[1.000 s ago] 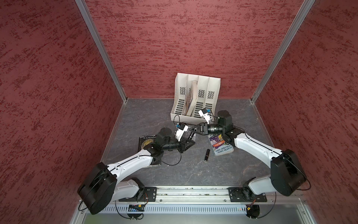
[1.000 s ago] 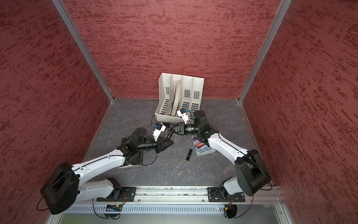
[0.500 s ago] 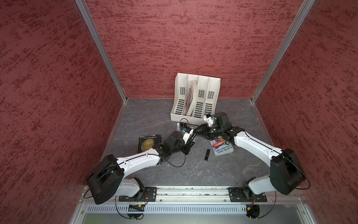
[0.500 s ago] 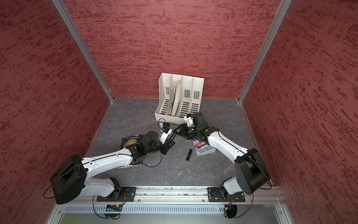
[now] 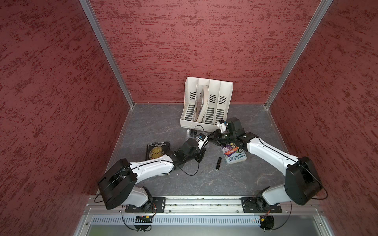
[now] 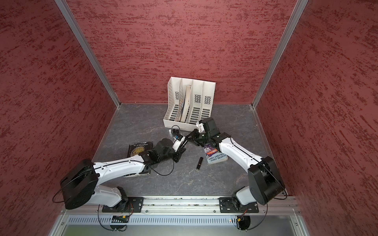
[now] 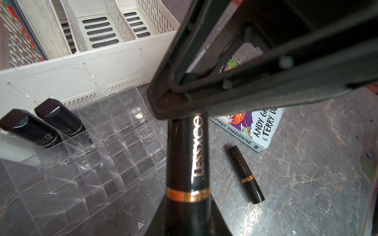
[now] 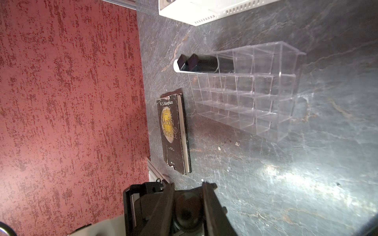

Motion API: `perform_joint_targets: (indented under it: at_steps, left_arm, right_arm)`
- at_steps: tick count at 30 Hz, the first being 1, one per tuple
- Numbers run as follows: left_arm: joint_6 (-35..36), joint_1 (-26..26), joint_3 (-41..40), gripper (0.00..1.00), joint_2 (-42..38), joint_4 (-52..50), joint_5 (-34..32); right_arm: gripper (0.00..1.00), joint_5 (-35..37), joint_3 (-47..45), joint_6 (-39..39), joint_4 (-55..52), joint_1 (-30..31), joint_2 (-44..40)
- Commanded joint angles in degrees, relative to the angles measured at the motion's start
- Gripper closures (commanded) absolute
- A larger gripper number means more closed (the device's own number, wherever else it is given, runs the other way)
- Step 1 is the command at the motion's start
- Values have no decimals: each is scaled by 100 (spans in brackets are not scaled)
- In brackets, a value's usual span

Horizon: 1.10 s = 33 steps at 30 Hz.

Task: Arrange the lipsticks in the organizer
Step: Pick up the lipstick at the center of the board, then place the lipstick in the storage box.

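A black lipstick (image 7: pixel 187 163) with a gold band is held at both ends. My left gripper (image 7: pixel 188 214) is shut on its base, and my right gripper (image 7: pixel 184 106) is shut on its other end, whose round face (image 8: pixel 187 208) shows between those jaws. Both grippers meet just above the table's middle in a top view: left (image 5: pixel 204 143), right (image 5: pixel 211 138). The clear organizer (image 7: pixel 102 143) sits beside them, with two black lipsticks (image 7: pixel 59 116) and a white one (image 7: pixel 14 151) at one corner. Another black lipstick (image 5: pixel 218 163) lies loose on the table.
A white file rack (image 5: pixel 206 106) with books stands at the back, right behind the organizer. A dark book (image 5: pixel 157 150) lies under the left arm. A purple book (image 5: pixel 235 155) lies under the right arm, next to the loose lipstick. Red walls enclose three sides.
The left arm has come down with the lipstick. The right gripper has come down to meet it and shut on the tube's free end.
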Motion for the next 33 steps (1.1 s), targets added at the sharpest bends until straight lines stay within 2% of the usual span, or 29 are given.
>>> perform_joint_targets:
  at_steps: [1,2,4,7,9,11,13,17,19,25,33]
  left_arm:
    - [55,-25,224,66,-85,146,-78]
    - [22,-25,224,56,-156,79,-92]
    - [-47,-19,206,46,-287,-94,-168]
    - [-264,71,226,38,-548,-562,-345]
    - [-523,266,293,36,-731,-1035,-516]
    - [-1029,697,353,35,-923,-1538,-574]
    - [-1659,1362,374,35,-1042,-1935,-213]
    - [-2053,2219,166,35,-1159,-1714,587]
    - [-2190,2472,93,35,-1086,-1524,857]
    - [-2368,2799,139,36,-723,-1332,1279]
    - [-2499,2813,63,36,-460,-1135,1461]
  right_arm:
    - [81,289,74,102,194,43,94]
    - [81,324,73,115,323,47,134]
    - [82,425,108,110,506,47,210]
    - [83,584,280,-58,666,38,342]
    - [84,939,351,-461,741,30,329]
    - [87,1663,361,-1081,740,47,208]
    - [90,2448,244,-1891,847,154,20]
    - [91,3925,201,-3967,1262,895,-20]
    - [92,4339,195,-4570,1669,1081,204]
    - [93,4219,363,-4778,2800,1192,1108]
    - [94,4242,603,-4780,3169,1242,1786]
